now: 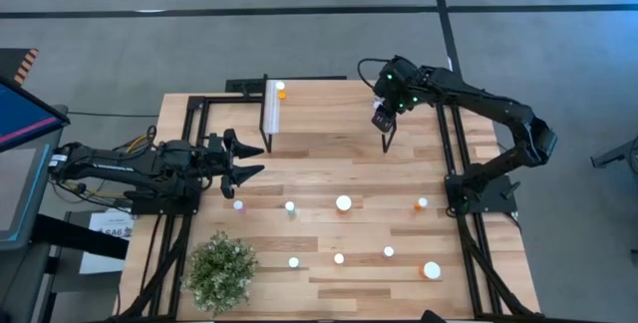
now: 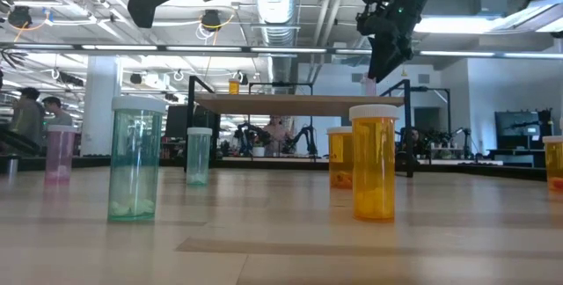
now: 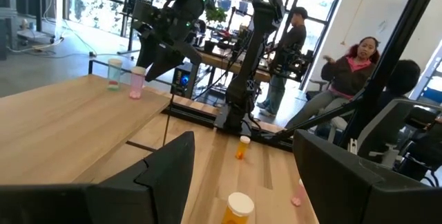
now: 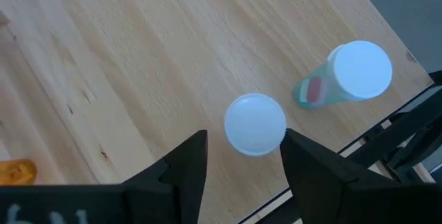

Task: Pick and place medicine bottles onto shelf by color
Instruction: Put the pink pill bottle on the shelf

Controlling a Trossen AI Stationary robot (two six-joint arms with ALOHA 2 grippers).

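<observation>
The worktop [image 1: 399, 178] carries most of the job undone: eight medicine bottles, among them a large orange bottle [image 1: 431, 270] and a small pink bottle [image 1: 239, 204], stand loose in two rows near the potted plant [image 1: 219, 271]. The shelf [image 1: 329, 114] holds three as far as can be seen. An orange one [image 1: 281, 91] sits by its white strip, and a green bottle [image 3: 114, 72] and a pink one [image 3: 137, 84] stand together at the opposite end. The right claw [image 1: 384, 116] hangs over that pair, its jaws parted either side of a white cap [image 4: 254, 124], gripping nothing. The left claw [image 1: 244, 161] waits at the worktop's left edge, spread wide and empty.

From overhead the right arm hides the two bottles below it. The left wrist view gives their colours, and the right wrist view alone shows the gap beside the cap. The low view shows the shelf as a raised platform on its legs, which the overhead view flattens into the worktop.
</observation>
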